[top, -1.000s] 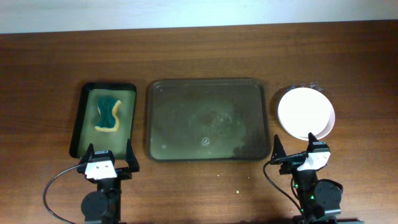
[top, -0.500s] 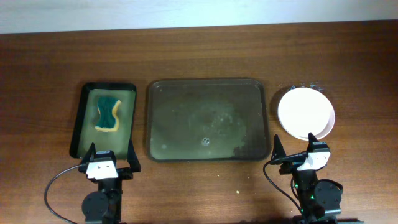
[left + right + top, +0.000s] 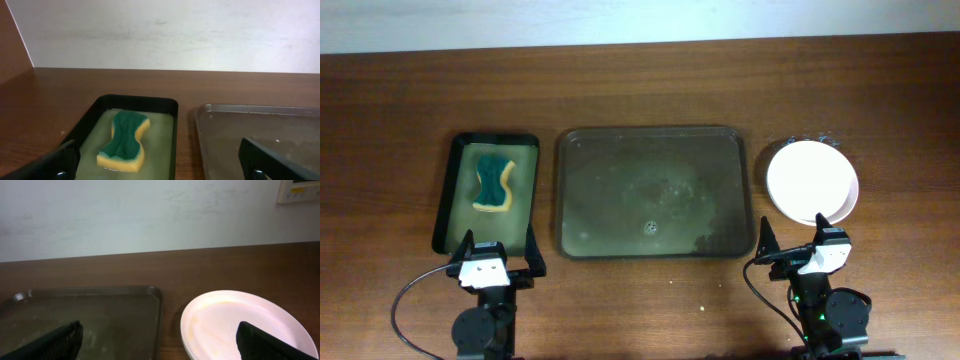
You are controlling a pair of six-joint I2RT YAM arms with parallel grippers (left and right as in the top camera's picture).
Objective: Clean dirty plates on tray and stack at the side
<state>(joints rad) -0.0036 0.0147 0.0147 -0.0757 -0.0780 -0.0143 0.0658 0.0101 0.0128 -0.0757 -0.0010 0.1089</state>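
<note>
Over on the left, your sponge [image 3: 493, 183] sits in the small tray [image 3: 448, 190]. The big tray [image 3: 655, 195] is bare and the plates [image 3: 810, 180] are stacked on the surface [image 3: 640, 90] right of it, so you look done. Your left pincer [image 3: 498, 248] and right pincer [image 3: 802, 248] both hang apart, empty. Hardly anything's shifted from a second ago.

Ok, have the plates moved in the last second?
No. The plates sit at the same spot on the table, with the same narrow gap to the right rim of the tray as before.
</note>
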